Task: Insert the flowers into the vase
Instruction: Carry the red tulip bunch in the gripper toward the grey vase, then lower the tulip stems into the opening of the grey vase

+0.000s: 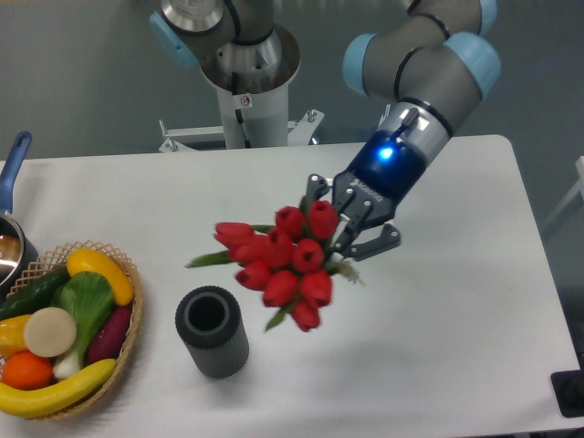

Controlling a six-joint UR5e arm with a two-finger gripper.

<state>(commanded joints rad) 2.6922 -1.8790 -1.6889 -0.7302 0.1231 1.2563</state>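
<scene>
Currently the gripper point(339, 239) has its fingers point(374, 243) closed around the stem end of the flowers point(279, 263), holding the bunch clear of the white surface point(438, 347). Red buds point down and to the left, toward the camera; one bud sticks out further left than the rest, with a narrow green leaf point(208, 260) beyond it. Stems are mostly hidden behind the buds and fingers (cannot tell exactly where the grip lands on them).

The vase point(213, 330) stands upright on the surface, mouth open and facing up, dark and ribbed. It sits below and to the left of the bunch, near but not touching; the lowest bud is just right of the vase rim in this view. Nothing is in the vase.

A wicker basket point(121, 358) of toy vegetables sits at the left edge, apart from the vase. A pot with a blue handle point(14, 162) is cut off at the far left.
</scene>
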